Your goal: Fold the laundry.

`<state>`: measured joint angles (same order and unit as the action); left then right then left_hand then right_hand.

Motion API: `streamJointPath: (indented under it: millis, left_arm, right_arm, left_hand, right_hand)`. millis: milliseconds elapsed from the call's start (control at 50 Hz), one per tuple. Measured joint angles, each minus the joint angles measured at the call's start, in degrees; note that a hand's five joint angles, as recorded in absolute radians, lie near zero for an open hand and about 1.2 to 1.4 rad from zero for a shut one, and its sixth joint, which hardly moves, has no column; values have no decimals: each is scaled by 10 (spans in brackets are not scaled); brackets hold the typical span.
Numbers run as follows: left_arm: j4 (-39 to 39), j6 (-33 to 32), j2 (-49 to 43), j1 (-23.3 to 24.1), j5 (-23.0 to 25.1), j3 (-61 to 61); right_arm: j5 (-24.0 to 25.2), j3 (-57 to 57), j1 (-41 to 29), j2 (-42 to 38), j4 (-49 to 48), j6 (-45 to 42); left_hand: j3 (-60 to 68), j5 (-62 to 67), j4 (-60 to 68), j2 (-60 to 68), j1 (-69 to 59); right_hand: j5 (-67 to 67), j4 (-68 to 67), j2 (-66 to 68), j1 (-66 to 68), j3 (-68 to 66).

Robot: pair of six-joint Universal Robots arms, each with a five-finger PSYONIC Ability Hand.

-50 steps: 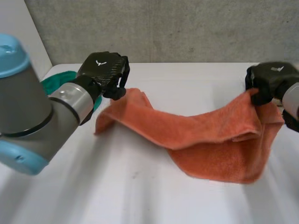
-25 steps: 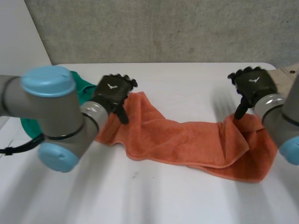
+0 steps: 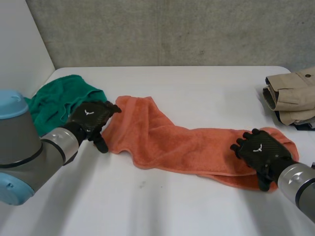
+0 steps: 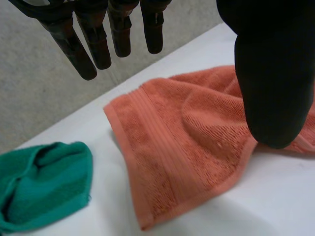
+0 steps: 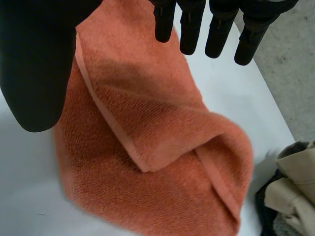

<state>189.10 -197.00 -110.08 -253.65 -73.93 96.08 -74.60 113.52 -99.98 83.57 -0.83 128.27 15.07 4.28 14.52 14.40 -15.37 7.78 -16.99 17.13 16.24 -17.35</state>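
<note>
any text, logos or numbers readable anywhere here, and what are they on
No words or numbers can be read.
On the left hand: a small white wing-like sign on its back, no letters.
On the right hand: the same white sign, no letters.
The towel, green cloth and beige clothes bear no text.

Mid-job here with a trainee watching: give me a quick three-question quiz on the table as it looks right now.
1. True or false: the left hand is pinching the orange towel.
2. Which lies beside the towel's end near the left hand? A) green cloth B) blue sock C) red cap
3. Fill in: the right hand is over the towel's other end with its fingers ____.
Key: 1 false; 2 A; 3 open.
</note>
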Motion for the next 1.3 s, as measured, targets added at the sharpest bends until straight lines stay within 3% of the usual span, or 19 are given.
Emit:
streamJointPath:
  millis: [120, 180, 280, 420, 540, 680, 840, 960, 1000, 1100, 1120, 1140, 1220, 1300]
  left_arm:
    - [3, 0, -26, 7, -1, -5]
    - [5, 0, -35, 14, -3, -8]
    - [10, 1, -43, 27, -8, -8]
    - [14, 1, -42, 47, -19, -3]
    - [20, 1, -51, 63, -29, -4]
    - [28, 1, -88, 89, -53, -24]
    - [25, 2, -126, 120, -116, -70]
    - [20, 10, -156, 142, -164, -119]
    - [16, 16, -168, 150, -176, -135]
    - [5, 34, -190, 162, -203, -169]
    - [3, 40, -192, 160, -213, -174]
    - [3, 46, -192, 157, -223, -178]
    - [4, 70, -170, 131, -255, -179]
    - [7, 89, -109, 86, -247, -156]
  right_arm:
    - [-8, 18, 8, -56, -87, 28]
    - [-17, 17, 9, -90, -134, 44]
    - [-43, 10, 9, -138, -234, 63]
    - [-68, -2, -26, -93, -319, 97]
    - [-69, -46, -67, -5, -236, 145]
    - [-69, -176, -108, 87, -20, 236]
    - [-92, -327, -157, 125, 129, 282]
    - [-116, -396, -193, 136, 187, 303]
    - [-130, -416, -204, 140, 202, 312]
    - [-153, -430, -208, 144, 215, 323]
    - [-156, -427, -204, 144, 216, 324]
    - [-158, -422, -199, 143, 217, 325]
    - [-158, -393, -163, 140, 217, 326]
    - [-141, -352, -102, 126, 209, 321]
  left_hand:
    - [0, 0, 0, 0, 0]
    - [0, 0, 0, 0, 0]
    - [0, 0, 0, 0, 0]
    - [-30, -12, -28, -27, 33]
    - [-29, -12, -28, -27, 33]
    - [-30, -12, -28, -27, 33]
    - [-30, -12, -28, -27, 33]
    - [-30, -12, -28, -27, 33]
    - [18, 31, 24, 28, -23]
    - [418, 426, 428, 439, -474]
    - [418, 426, 428, 439, -474]
    - [511, 512, 520, 523, -518]
    - [528, 517, 538, 539, -518]
    - [528, 517, 538, 539, -518]
  right_hand:
    - [71, -77, 59, 84, -73]
    - [144, -150, 149, 163, -146]
    - [453, -461, 467, 462, -457]
    - [493, -514, 503, 482, -502]
    - [493, -514, 503, 482, -507]
    - [493, -514, 503, 482, -507]
    - [493, -515, 503, 482, -508]
    - [493, -515, 503, 482, -508]
    - [493, -515, 503, 482, -508]
    - [493, -515, 503, 482, -508]
    - [493, -515, 503, 482, -508]
    - [493, -515, 503, 482, -508]
    - [493, -515, 503, 482, -508]
    - [493, -515, 503, 482, -508]
